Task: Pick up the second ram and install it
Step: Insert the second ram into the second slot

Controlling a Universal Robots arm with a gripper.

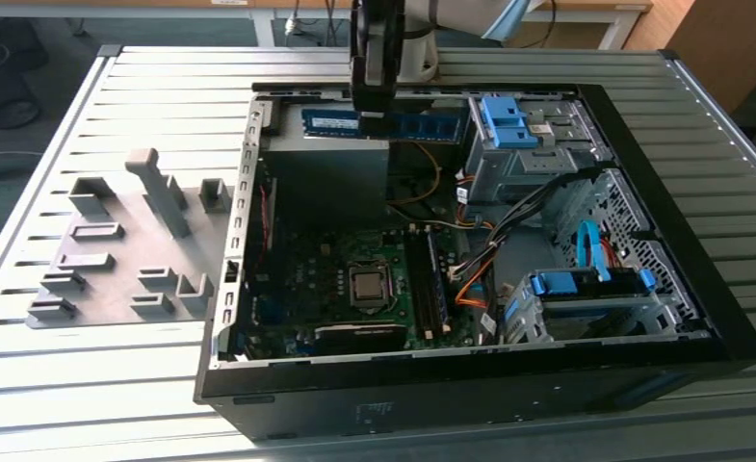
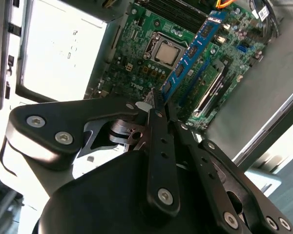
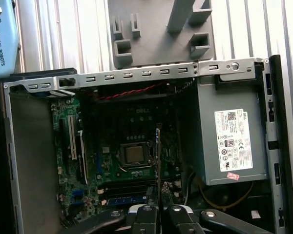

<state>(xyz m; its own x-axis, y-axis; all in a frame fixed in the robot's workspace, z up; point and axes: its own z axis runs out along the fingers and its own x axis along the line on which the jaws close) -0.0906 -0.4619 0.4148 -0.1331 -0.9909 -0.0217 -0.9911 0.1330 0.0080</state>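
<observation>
The second ram is a long blue board strip. It hangs level over the far end of the open computer case, above the grey power supply. My gripper is shut on the strip near its middle. In the second wrist view the dark fingers clamp the ram partway along, and one side of it runs out over the green motherboard. In the first wrist view the ram is seen edge-on above the motherboard, rising from my gripper. The memory slots lie beside the processor socket.
A grey fixture plate with upright blocks lies on the slatted table at the exterior view's left. Blue drive cages and orange cables crowd the case's right side. The labelled power supply borders the motherboard.
</observation>
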